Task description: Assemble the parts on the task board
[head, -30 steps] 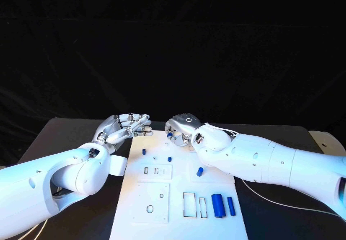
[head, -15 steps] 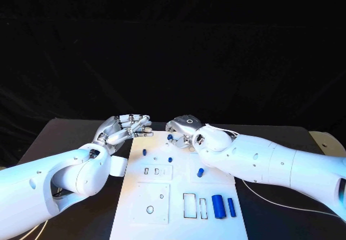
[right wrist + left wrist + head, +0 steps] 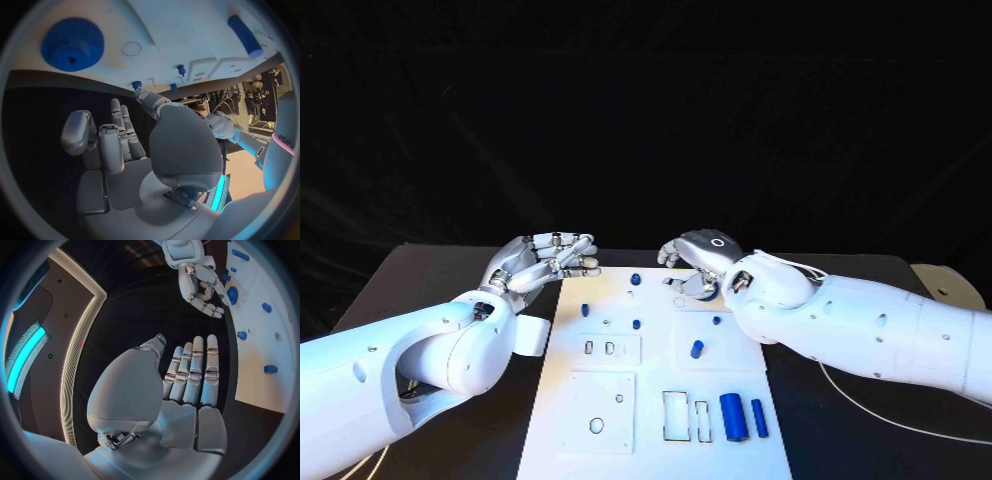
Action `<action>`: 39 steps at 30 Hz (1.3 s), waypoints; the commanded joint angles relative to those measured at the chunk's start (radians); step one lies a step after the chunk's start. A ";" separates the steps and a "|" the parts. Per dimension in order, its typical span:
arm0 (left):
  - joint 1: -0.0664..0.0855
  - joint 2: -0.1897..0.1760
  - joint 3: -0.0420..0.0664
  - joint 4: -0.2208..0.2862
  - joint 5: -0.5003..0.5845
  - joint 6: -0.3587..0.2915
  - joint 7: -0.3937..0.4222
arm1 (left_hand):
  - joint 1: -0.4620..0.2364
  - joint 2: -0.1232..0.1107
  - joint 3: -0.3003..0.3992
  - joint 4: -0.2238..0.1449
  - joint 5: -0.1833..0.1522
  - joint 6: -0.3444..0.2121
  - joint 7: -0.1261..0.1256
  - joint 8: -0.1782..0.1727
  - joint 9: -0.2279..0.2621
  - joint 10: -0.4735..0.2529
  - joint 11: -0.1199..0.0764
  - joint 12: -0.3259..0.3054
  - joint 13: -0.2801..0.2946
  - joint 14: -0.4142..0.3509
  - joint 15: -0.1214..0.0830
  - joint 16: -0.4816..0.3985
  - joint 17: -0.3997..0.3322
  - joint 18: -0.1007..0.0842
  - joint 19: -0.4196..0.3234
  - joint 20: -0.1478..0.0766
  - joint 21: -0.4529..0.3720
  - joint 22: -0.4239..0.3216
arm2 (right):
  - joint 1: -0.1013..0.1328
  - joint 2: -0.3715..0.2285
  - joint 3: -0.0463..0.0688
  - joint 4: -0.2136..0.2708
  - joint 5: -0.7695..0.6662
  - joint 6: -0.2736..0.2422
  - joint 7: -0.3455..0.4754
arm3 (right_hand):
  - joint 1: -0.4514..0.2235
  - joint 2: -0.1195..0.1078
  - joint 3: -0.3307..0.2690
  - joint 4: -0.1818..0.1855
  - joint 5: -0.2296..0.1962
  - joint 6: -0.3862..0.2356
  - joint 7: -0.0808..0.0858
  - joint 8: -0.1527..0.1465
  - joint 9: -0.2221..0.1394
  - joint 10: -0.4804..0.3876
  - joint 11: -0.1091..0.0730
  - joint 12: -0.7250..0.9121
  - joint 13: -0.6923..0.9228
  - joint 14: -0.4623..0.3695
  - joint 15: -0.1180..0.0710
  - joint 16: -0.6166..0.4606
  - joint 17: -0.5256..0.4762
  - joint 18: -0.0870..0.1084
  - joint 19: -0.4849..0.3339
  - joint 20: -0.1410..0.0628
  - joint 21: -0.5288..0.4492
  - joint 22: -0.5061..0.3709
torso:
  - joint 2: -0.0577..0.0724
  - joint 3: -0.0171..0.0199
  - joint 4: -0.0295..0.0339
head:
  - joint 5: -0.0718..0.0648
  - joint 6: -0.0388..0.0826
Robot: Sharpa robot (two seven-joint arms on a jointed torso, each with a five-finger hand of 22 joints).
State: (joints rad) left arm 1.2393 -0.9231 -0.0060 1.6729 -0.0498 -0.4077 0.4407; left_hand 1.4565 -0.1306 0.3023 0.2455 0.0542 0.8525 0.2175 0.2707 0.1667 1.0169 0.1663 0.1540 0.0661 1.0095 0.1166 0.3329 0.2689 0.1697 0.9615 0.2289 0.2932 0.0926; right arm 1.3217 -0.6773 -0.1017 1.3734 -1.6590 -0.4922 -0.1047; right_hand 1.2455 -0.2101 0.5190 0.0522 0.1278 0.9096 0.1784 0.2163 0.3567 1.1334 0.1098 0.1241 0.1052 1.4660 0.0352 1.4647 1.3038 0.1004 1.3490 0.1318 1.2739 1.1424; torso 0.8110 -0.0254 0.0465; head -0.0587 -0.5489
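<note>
Head view shows the left hand (image 3: 545, 258) and right hand (image 3: 700, 262) empty, fingers apart, above the task board (image 3: 653, 400). Descending carelessly, the right hand could knock the blue gear (image 3: 72, 44)

Blue gear (image 3: 697, 283) half hidden behind right hand (image 3: 704, 262)

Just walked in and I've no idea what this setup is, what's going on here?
A two-armed robot is assembling small blue parts on a white task board. Right now neither hand holds anything: the left hand hovers at the board's far left corner and the right hand over its far end, near a blue gear. Two blue cylinders lie loose near the board's front edge.
</note>
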 commanded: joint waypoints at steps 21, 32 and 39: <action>0.002 0.016 0.000 -0.022 0.007 0.025 0.005 | -0.006 -0.003 0.006 0.003 0.001 -0.009 0.009 -0.004 0.001 0.000 0.005 -0.004 0.000 0.000 0.006 -0.004 0.002 0.014 0.006 0.002 -0.002 -0.001 | 0.017 -0.189 0.007 0.080 0.287 0.256 -0.054 | 0.100 0.017 -0.311 0.176 0.057 -0.116 -0.021 0.087 0.055 0.232 -0.039 1.148 1.156 0.078 -0.038 0.062 0.125 -0.039 0.077 -0.031 0.092 0.160 | -0.007 0.0009 -0.0153 | -0.006 -0.005; 0.002 0.019 0.000 -0.025 0.007 0.027 0.004 | -0.006 -0.003 0.006 0.003 0.001 -0.009 0.009 -0.004 0.001 0.000 0.005 -0.004 0.000 0.000 0.006 -0.004 0.002 0.014 0.006 0.002 -0.002 -0.001 | 0.011 -0.125 0.005 0.028 0.288 0.226 -0.093 | 0.113 0.023 -0.323 0.195 0.071 -0.128 -0.017 0.099 0.057 0.254 -0.035 1.201 1.210 0.082 -0.035 0.070 0.146 -0.042 0.086 -0.027 0.104 0.179 | -0.005 0.0020 -0.0128 | -0.002 -0.011; 0.002 0.020 0.000 -0.026 0.007 0.029 0.004 | -0.006 -0.003 0.006 0.003 0.001 -0.009 0.009 -0.004 0.001 0.000 0.005 -0.004 0.000 0.000 0.006 -0.004 0.002 0.014 0.006 0.002 -0.002 -0.001 | 0.011 -0.098 0.003 -0.005 0.286 0.217 -0.099 | 0.116 0.026 -0.322 0.197 0.072 -0.129 -0.017 0.101 0.057 0.256 -0.034 1.205 1.215 0.083 -0.034 0.072 0.149 -0.042 0.087 -0.027 0.104 0.180 | -0.005 0.0022 -0.0133 | -0.001 -0.012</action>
State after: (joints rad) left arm 1.2397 -0.9057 -0.0065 1.6462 -0.0468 -0.3986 0.4393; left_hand 1.4565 -0.1306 0.3023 0.2455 0.0542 0.8525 0.2175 0.2707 0.1667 1.0169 0.1663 0.1540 0.0661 1.0095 0.1166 0.3329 0.2695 0.1696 0.9615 0.2289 0.2931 0.0928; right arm 1.3332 -0.7784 -0.0984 1.3724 -1.3715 -0.2755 -0.1855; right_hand 1.3521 -0.1807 0.1972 0.2457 0.1937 0.7887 0.1615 0.3132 0.4129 1.3837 0.0741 1.3263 1.3084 1.4646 -0.0054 1.5328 1.3078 0.0692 1.4290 0.1058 1.3764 1.3080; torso 0.8061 -0.0235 0.0334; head -0.0602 -0.5605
